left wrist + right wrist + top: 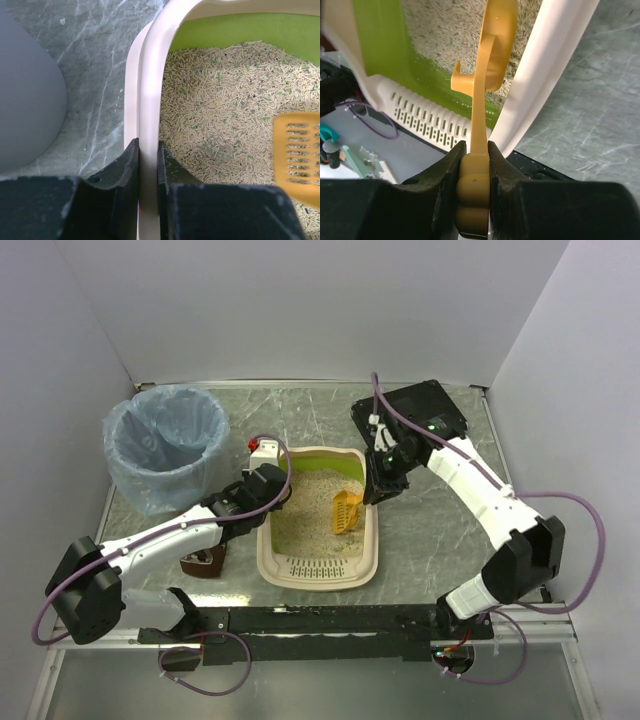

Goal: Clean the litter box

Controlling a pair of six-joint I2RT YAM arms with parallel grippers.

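We are in the scooping step. The litter box (318, 580) sits in the middle of the desk (440, 530), nearer the near edge, with its slotted grille end towards the arms. The left gripper (148, 146) pinches the box's left wall, one finger outside and one inside over the granules, which we take as bracing the box against sliding. The right gripper (474, 147) is pressed together on the handle of the yellow scoop (347, 512). The scoop's slotted blade hangs over the right half of the litter, and we cannot tell whether it touches the granules.

The left wrist view shows a greyish lump (218, 149) lying on the granules just left of the blade. We judge the next move to be lowering the blade into the litter beside that lump and sliding it under. The scoop must then lift level so clean granules sift through the slots. After that comes the carry to the round bin with the blue bag (165, 445) at the far left corner. That path crosses over the left arm, so it needs height.

We can read no brand, label or writing anywhere, not on the box, the scoop or the black case (420, 410) at the far right.
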